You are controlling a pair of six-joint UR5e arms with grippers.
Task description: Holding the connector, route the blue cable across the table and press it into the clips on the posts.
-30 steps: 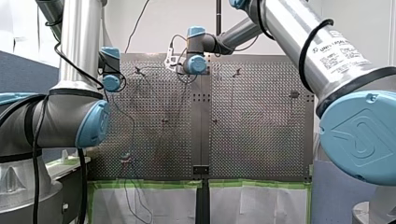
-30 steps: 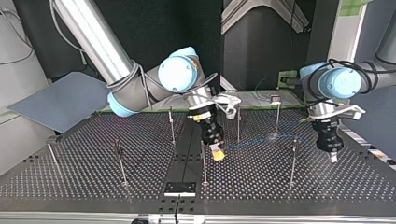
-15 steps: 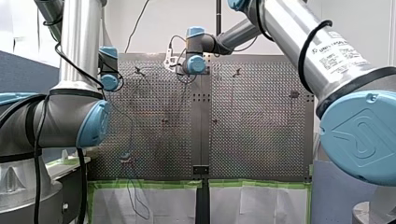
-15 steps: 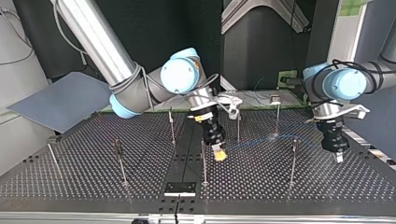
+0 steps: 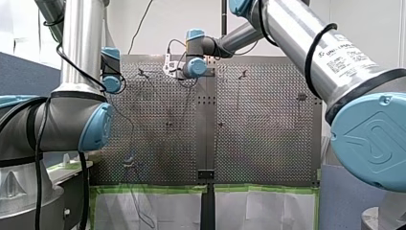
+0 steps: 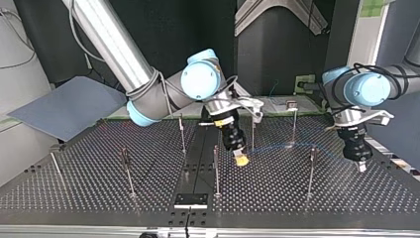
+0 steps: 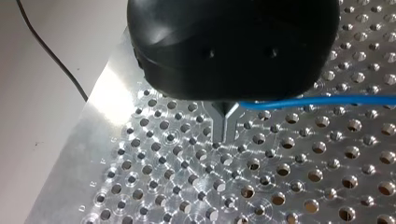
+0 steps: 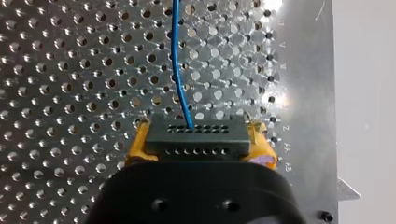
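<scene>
My right claw (image 6: 241,159) is clamped on the connector (image 8: 195,138), with yellow pads (image 8: 134,145) at either end of the black block, low over the table (image 6: 74,198). The cable (image 8: 176,70) leaves the connector straight ahead of that claw and runs across to my left claw (image 7: 224,134). The left claw's metal fingers are pinched together, and the cable comes out sideways at their root. Between the two claws the cable lies low and seems to sit in none of the clips (image 6: 291,105) yet. The thin cable could kink or tear at the connector if the claws pull apart too hard. It could also slide through the left claw's narrow tips and go slack. A post (image 6: 216,171) stands just beside the right claw and could be struck by a sideways sweep. A cable carried too low would pass under a clip rather than into it. A label (image 5: 347,50) on my right arm reads "UNIVERSAL ROBOTS"; its smaller print is too small to read. Stamped letters (image 8: 281,44) run along the table edge beside the right claw, seemingly U, V, W.
</scene>
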